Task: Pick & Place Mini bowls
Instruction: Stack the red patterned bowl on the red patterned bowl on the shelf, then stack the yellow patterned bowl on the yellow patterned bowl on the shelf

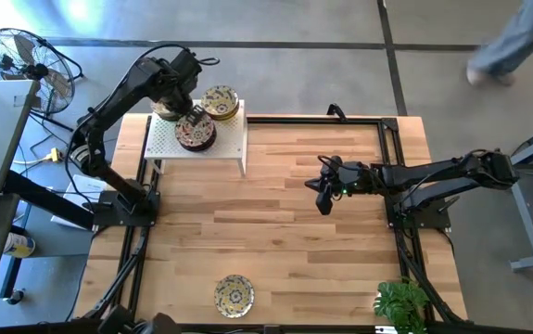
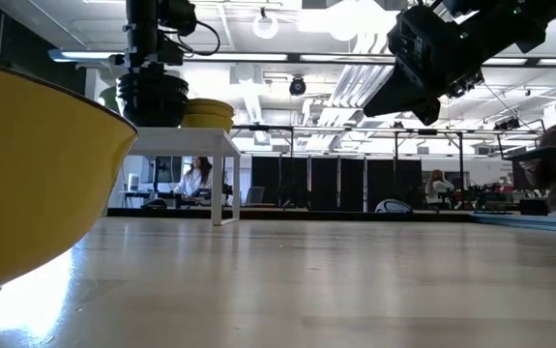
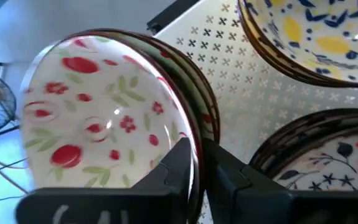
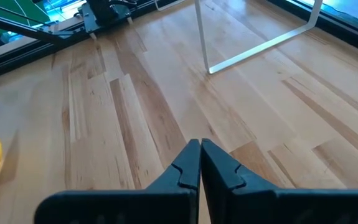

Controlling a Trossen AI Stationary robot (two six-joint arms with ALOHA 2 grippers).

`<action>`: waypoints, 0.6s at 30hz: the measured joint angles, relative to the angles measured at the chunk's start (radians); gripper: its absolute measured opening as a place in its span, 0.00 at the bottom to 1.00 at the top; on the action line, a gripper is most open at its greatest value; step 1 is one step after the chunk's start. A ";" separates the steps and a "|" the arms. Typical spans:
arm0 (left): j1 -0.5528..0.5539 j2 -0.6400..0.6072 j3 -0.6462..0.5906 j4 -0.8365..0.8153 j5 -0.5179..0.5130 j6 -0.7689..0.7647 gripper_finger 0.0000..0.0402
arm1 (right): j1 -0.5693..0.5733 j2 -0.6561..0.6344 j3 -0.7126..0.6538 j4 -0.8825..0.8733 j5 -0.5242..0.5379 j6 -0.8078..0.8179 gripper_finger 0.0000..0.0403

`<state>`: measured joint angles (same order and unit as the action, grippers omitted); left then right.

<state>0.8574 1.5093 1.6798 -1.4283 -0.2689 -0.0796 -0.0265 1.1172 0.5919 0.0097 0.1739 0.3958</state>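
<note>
The left gripper is pinched on the rim of the top bowl stacked on the rack; the right gripper, shut and empty, is held well apart.

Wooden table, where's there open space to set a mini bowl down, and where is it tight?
The widest bare stretch of the wooden table lies between the white perforated shelf, the right hand and the lone mini bowl at the near edge. The shelf is crowded: three bowl stacks fill it, with the left hand at one.
</note>
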 joint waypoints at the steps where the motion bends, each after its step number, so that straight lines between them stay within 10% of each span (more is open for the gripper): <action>1: 0.000 0.000 0.000 0.001 -0.007 -0.003 0.10 | 0.000 0.000 0.000 0.000 0.002 0.000 0.00; 18: 0.000 -0.001 0.141 -0.013 -0.006 0.024 0.35 | 0.000 0.000 0.000 0.000 0.003 0.000 0.00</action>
<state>0.8570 1.5082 1.8209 -1.4409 -0.2744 -0.0553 -0.0265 1.1168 0.5919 0.0097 0.1772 0.3958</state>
